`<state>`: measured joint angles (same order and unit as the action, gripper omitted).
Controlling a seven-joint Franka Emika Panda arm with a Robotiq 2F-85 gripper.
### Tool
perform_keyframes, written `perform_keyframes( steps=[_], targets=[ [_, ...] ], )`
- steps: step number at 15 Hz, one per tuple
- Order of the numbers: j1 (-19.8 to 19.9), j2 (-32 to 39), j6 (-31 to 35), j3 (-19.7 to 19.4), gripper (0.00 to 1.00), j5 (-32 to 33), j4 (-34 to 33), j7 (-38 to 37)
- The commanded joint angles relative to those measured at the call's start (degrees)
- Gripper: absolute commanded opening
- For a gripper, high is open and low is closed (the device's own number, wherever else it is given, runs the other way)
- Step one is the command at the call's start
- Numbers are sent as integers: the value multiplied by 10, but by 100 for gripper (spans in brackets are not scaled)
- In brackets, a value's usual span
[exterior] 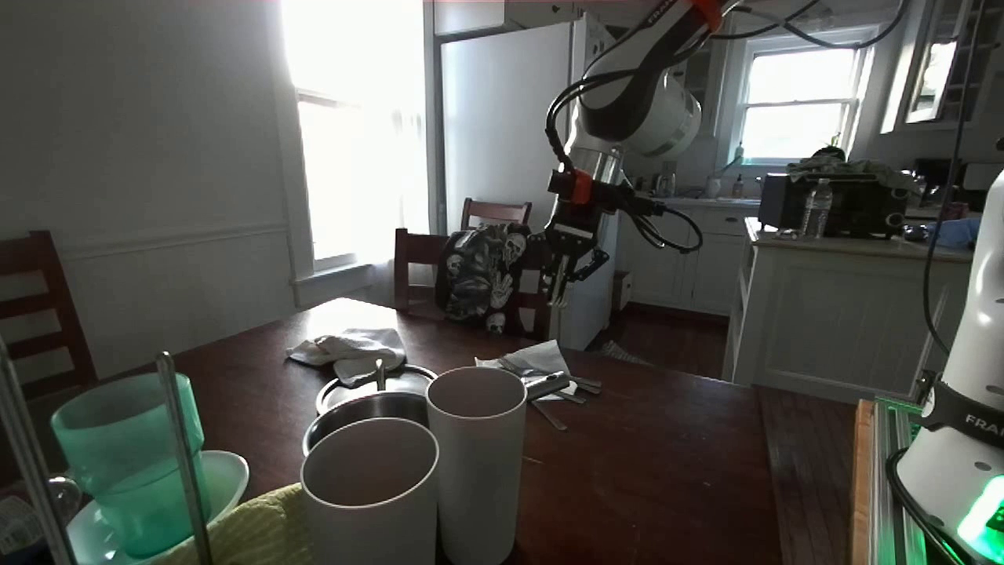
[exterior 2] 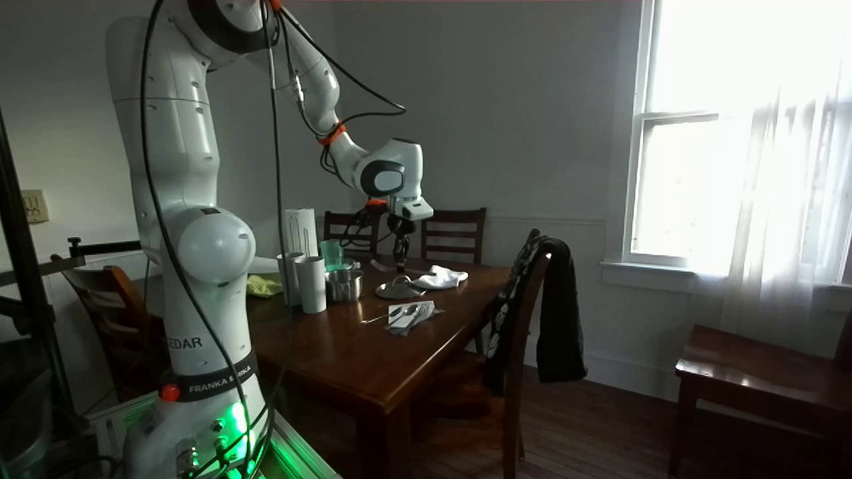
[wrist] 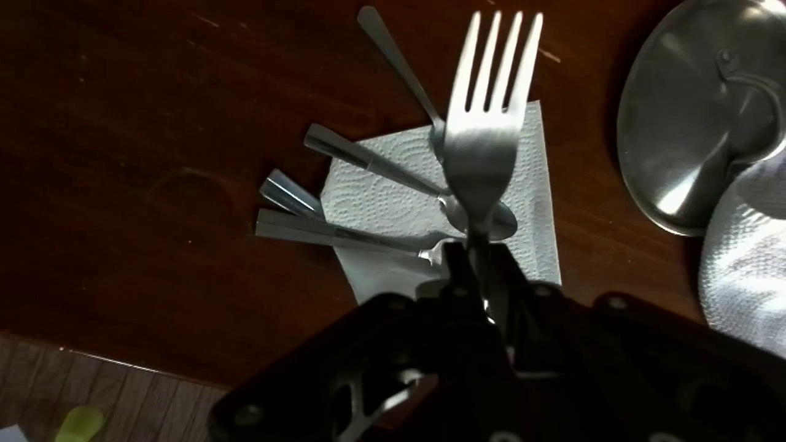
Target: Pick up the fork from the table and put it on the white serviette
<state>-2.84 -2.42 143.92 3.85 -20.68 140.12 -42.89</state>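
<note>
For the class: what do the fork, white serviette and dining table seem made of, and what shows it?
Fork: metal, likely stainless steel, smooth; silvery highlights.
White serviette: probably paper, matte; embossed swirls.
Dining table: apparently wood or veneer, glossy; reddish-brown colour, bright glare.

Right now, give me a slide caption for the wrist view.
A fork gripped by the pincer above a white serviette with cutlery lying partly on it.

Dim light around me: windows (exterior: pixel 357 133) blown white in both exterior views; glare on the wooden table (exterior: pixel 667 463); green glow at my arm base (exterior 2: pixel 200 419); in the wrist view, fork (wrist: pixel 482 141) and pot lid (wrist: pixel 675 141) glinting, my gripper (wrist: pixel 478 247) near-black.
</note>
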Motion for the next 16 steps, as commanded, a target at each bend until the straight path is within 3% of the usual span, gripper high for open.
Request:
perform_keyframes(
  steps=[1,2,3,4,9,16],
  targets=[
    [-1,-1,-1,-1,11,0,-1,-3],
    [-1,-1,-1,-1,11,-1,-1,-3],
    [-1,-1,-1,-1,3,-1,-1,-4],
    [-6,12,6,3,3,-22,-6,0],
    [-10,64,70,6,3,12,-6,-148],
    [-15,157,146,0,3,-38,-34,-257]
  ],
)
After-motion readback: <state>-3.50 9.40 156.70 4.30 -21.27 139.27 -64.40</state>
